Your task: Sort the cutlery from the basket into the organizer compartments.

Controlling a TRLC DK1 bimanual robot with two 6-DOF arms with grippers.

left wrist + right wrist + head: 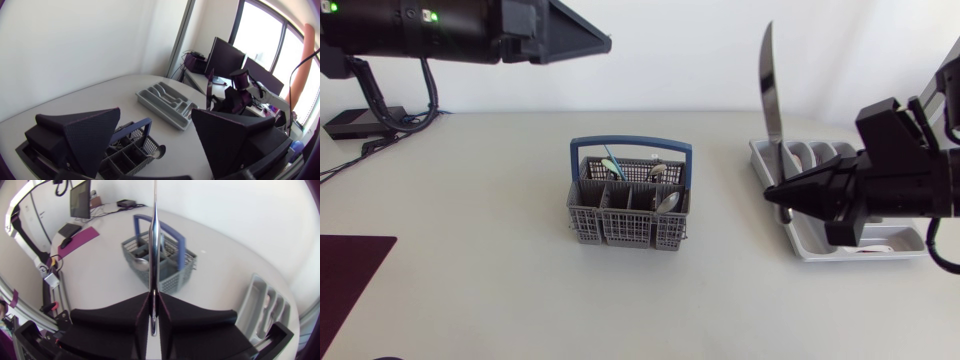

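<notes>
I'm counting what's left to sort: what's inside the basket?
A spoon in a front cell of the basket; further back, another utensil and a teal one. The walls hide their lower ends.

Glossy polished metal knife (771, 85), grey plastic mesh basket (620, 226), smooth matt plastic organizer (802, 240)

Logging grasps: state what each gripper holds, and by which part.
Right gripper clamps a knife by its handle end, blade up. Left gripper holds nothing.

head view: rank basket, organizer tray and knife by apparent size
Grey plastic organizer tray and grey mesh basket with blue handle: about alike, tray partly hidden by the right arm.
Then the slim silver knife, raised toward the camera.
</notes>
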